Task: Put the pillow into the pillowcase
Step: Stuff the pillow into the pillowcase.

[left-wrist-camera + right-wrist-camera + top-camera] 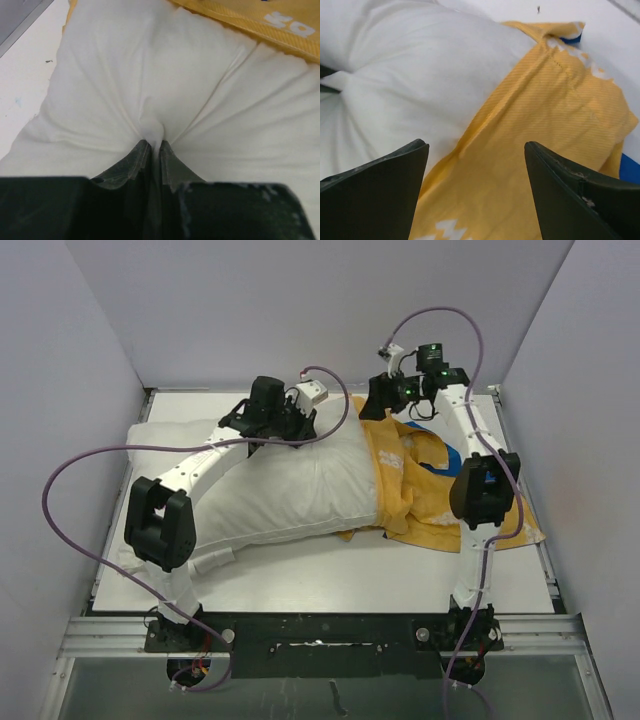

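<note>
Now: left fingers (142, 156) pinch the plump white rectangular pillow (290, 490), likely to push it in | right fingers (395, 175) gape above the mustard-yellow fabric pillowcase (420, 495) bunched over that pillow's right end, poised to grab.

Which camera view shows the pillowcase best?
The top external view: it shows nearly the whole pillowcase, yellow side up, crumpled at one end of the pillow. The right wrist view shows only a yellow stretch lapping onto the pillow; the left wrist view, only a yellow strip at the top.
</note>
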`<state>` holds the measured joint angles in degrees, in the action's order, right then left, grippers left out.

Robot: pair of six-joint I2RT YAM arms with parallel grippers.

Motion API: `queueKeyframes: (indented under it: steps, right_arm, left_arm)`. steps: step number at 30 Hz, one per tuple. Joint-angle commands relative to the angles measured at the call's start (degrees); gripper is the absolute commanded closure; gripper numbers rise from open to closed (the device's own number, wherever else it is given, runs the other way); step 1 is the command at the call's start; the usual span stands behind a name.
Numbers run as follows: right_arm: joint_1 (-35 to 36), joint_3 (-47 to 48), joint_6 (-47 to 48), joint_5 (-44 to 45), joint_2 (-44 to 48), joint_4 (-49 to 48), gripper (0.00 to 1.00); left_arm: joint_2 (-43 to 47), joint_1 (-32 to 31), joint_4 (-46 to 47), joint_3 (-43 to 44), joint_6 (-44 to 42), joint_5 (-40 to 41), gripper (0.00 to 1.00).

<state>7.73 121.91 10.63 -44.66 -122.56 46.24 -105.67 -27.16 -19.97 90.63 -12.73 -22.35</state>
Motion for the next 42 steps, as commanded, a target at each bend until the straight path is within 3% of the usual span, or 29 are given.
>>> queueKeyframes:
  steps: [1,7,10,12,17,24,30,35,38,39,40,42]
  right_arm:
    - [2.6,6.6,-4.7,9.0,-5.0,1.5,0.21]
    - [3.5,9.1,-5.7,12.0,-9.5,-0.9,0.30]
    - [4.0,9.3,-5.4,12.8,-9.9,-2.2,0.65]
    - [4.5,10.2,-4.8,13.0,-9.7,-2.6,0.80]
    - [5.3,13.9,-3.4,14.3,-10.1,-2.6,0.99]
    - [8.0,18.4,-7.7,0.6,-12.1,-6.0,1.00]
    - [13.8,14.0,-16.1,-12.0,-2.3,-14.0,1.00]
    - [14.4,-1.2,-29.9,-22.6,9.9,-30.7,1.00]
    - [13.5,-10.9,-39.9,-24.3,15.4,-41.9,1.00]
    - [13.5,-13.7,-38.8,-22.8,16.7,-41.9,1.00]
    - [13.5,-15.6,-35.1,-19.4,17.4,-36.1,1.00]
    - [13.1,-16.4,-26.3,-11.2,16.5,-25.8,0.91]
  left_arm:
    - [0.0,-0.3,-1.0,-4.6,0.6,-6.5,0.94]
    - [0.4,-0.2,0.6,-6.2,1.1,-9.7,0.98]
    - [0.4,-0.3,2.0,-7.1,0.8,-11.4,1.00]
    - [0.4,-0.3,2.1,-7.4,-0.5,-12.9,1.00]
    - [0.4,-0.2,1.6,-7.5,-3.5,-16.3,1.00]
    - [-4.3,-0.2,-1.3,-2.0,-12.8,-26.8,1.00]
    - [-5.7,0.0,-3.5,5.3,-15.7,-34.9,1.00]
    - [5.3,-0.1,21.5,-5.0,-2.8,-36.5,1.00]
    - [11.0,-0.6,36.6,-10.9,4.4,-32.5,1.00]
    - [11.7,-0.5,39.4,-12.1,5.7,-30.5,1.00]
    - [11.7,-0.3,41.3,-13.1,6.7,-28.0,1.00]
    - [9.6,0.7,44.7,-14.7,10.1,-24.3,1.00]
